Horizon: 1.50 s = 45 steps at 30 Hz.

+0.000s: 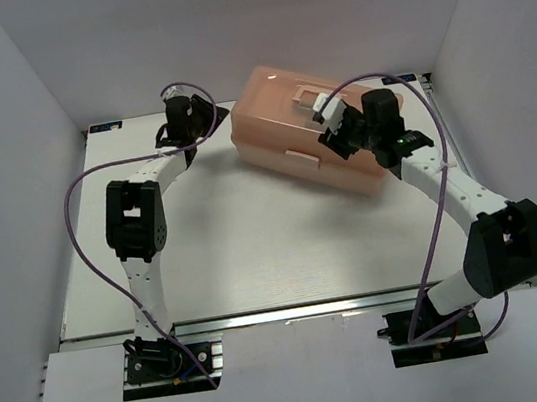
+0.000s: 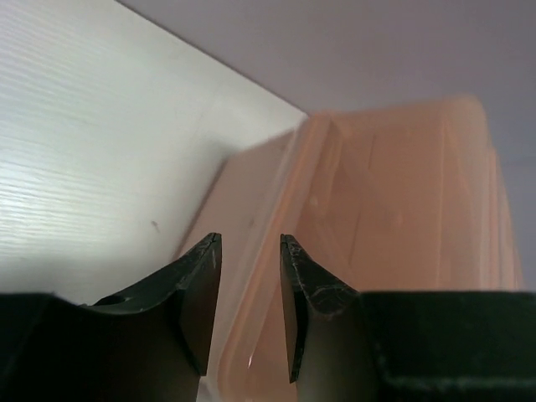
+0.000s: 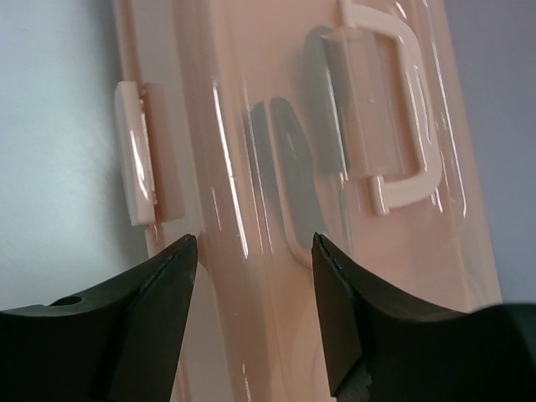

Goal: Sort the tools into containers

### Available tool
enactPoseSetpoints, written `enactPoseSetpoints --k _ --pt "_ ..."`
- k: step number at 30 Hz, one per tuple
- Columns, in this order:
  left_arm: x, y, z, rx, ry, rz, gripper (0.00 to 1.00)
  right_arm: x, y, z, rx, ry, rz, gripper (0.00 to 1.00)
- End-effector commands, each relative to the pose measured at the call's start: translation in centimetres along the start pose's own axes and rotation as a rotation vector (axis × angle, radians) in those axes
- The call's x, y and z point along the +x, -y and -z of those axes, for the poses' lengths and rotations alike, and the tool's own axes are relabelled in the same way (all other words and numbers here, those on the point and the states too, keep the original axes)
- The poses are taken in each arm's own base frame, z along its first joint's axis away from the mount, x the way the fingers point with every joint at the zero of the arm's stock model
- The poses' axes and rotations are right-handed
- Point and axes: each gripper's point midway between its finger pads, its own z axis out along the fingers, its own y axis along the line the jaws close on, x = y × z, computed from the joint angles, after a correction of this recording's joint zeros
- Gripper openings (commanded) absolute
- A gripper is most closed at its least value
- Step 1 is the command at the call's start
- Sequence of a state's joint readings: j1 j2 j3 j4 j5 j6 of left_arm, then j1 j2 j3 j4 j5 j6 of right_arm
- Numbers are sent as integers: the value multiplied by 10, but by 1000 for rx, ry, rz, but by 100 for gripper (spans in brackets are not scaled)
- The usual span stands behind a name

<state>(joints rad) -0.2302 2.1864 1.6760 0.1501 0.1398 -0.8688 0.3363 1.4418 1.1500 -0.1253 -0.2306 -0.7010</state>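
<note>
Toolbox (image 1: 305, 140) sits toward the far side of the tabletop (image 1: 256, 253), lid down. Left end effector (image 2: 251, 241) is just off the toolbox's left end. Right end effector (image 3: 253, 243) hangs over the toolbox's lid, between its handle (image 3: 394, 109) and the side latch (image 3: 138, 151).

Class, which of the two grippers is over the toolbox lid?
The right gripper, above the toolbox lid near its handle; the left gripper sits off the box's end.
</note>
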Motion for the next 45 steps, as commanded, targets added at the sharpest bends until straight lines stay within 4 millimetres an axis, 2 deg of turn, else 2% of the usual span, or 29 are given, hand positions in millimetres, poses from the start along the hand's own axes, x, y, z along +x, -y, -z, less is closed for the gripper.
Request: enactPoseSetpoints --k 1,2,4,6,9,13,16,18,19,20,21,23,24,27,29,30,31,32,33,34,35,36,37,38,39,40,41,43,45 --pt "23 54 18 182 -84 -63 44 110 30 16 114 -356 -152 60" --pt "34 50 21 191 -104 -66 44 110 36 17 124 -354 -153 61" --pt "48 61 30 237 -139 -75 44 117 45 18 134 -363 -150 62" --pt "63 63 35 264 -166 -80 44 119 49 18 134 -364 -142 63" --pt "76 70 43 305 -206 -82 44 116 49 19 116 -347 -127 65" --pt "80 69 52 310 -215 -74 44 107 42 23 90 -303 -124 71" --pt "74 65 60 271 -188 -79 45 81 55 33 156 -214 -121 83" --pt "55 67 71 249 -130 -84 51 58 64 43 185 -149 -129 89" --pt "53 60 76 225 -123 -81 53 38 71 48 183 -107 -129 89" --pt "47 59 80 215 -107 -93 55 27 76 53 186 -91 -137 89" --pt "26 62 89 200 -51 -100 62 16 80 55 187 -68 -161 89" --pt "13 57 101 174 -11 -119 67 -15 94 66 198 -2 -162 89" --pt "-6 65 113 181 42 -133 71 -25 96 69 193 25 -173 89" --pt "-22 63 132 156 71 -185 76 -45 100 78 194 75 -175 89" --pt "-32 73 155 165 87 -225 81 -53 94 80 153 106 -182 89" --pt "-28 69 162 157 79 -234 82 -54 85 81 110 104 -202 89" --pt "-32 83 183 194 91 -251 86 -62 70 80 32 133 -235 89" --pt "-28 84 193 205 85 -270 89 -63 60 80 -16 132 -258 89" --pt "-18 75 203 195 65 -275 95 -67 40 80 -88 116 -282 89" --pt "-22 84 228 207 85 -293 98 -64 31 76 -82 74 -368 89" --pt "-20 83 241 201 94 -317 98 -59 22 69 -69 19 -407 89" --pt "-11 69 250 171 84 -318 98 -54 3 65 -69 -70 -416 89" --pt "-8 64 262 149 88 -321 98 -51 -7 63 -79 -105 -438 89" --pt "-19 74 289 171 158 -348 98 -50 -15 64 -88 -117 -484 89" --pt "-15 71 300 166 161 -358 98 -42 -33 64 -144 -131 -505 89" --pt "-6 57 307 136 149 -363 98 -42 -37 64 -151 -118 -511 89" --pt "-9 64 326 162 188 -372 98 -46 -39 72 -139 -91 -538 89" --pt "2 52 336 149 174 -376 98 -42 -43 72 -116 -70 -570 89" --pt "9 49 347 151 162 -377 98 -40 -43 73 -99 -76 -606 89"
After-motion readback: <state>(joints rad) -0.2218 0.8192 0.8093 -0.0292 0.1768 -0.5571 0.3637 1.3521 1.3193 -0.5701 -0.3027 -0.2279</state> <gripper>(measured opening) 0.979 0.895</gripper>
